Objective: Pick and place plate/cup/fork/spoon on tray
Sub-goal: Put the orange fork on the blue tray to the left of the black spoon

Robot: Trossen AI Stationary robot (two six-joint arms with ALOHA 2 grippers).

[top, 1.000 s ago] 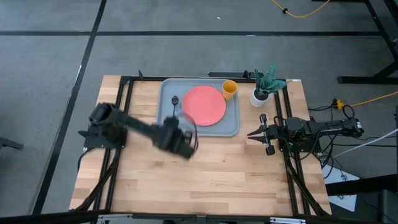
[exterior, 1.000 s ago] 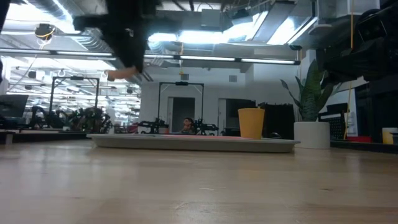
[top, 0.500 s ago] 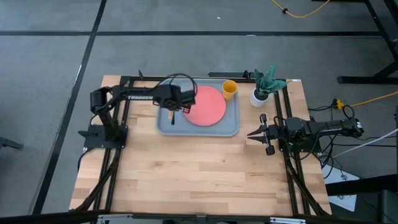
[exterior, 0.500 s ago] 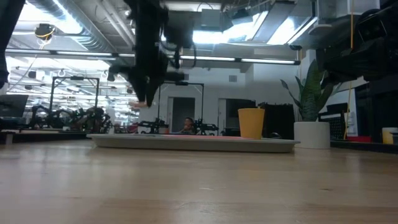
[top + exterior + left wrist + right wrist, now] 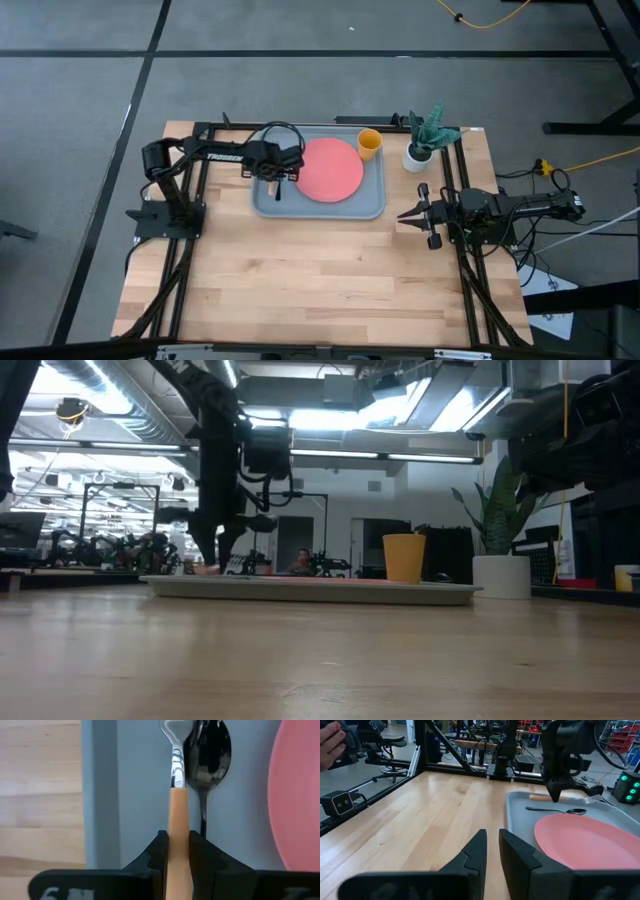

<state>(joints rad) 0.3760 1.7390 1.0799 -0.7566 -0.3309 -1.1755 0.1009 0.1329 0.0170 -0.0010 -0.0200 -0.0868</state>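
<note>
My left gripper (image 5: 278,178) stands over the left part of the blue-grey tray (image 5: 372,207), shut on the fork (image 5: 176,785), which has an orange handle and a metal head. The dark spoon (image 5: 209,755) lies on the tray floor right beside the fork, parallel to it. The coral-pink plate (image 5: 328,168) lies flat in the tray's middle. The yellow cup (image 5: 369,143) stands upright in the tray's far right corner. My right gripper (image 5: 403,213) is slightly open and empty, waiting at the table's right side. My left gripper pinches the fork's orange handle (image 5: 177,837) between its two fingers, back from the metal head. The fingers point down from above and lie across the handle. The fork lies level, low over the tray floor beside the spoon; whether it touches the floor I cannot tell.
A white pot with a green plant (image 5: 422,148) stands just right of the tray at the far edge. Bare wooden table (image 5: 330,280) spreads over the near half. A person's hand (image 5: 330,742) shows in the room beyond the table.
My left gripper has carried the fork from over the middle of the table toward the far edge, over the tray's left part, and has then gone down until the fork is low beside the spoon. It has stayed shut on the fork.
</note>
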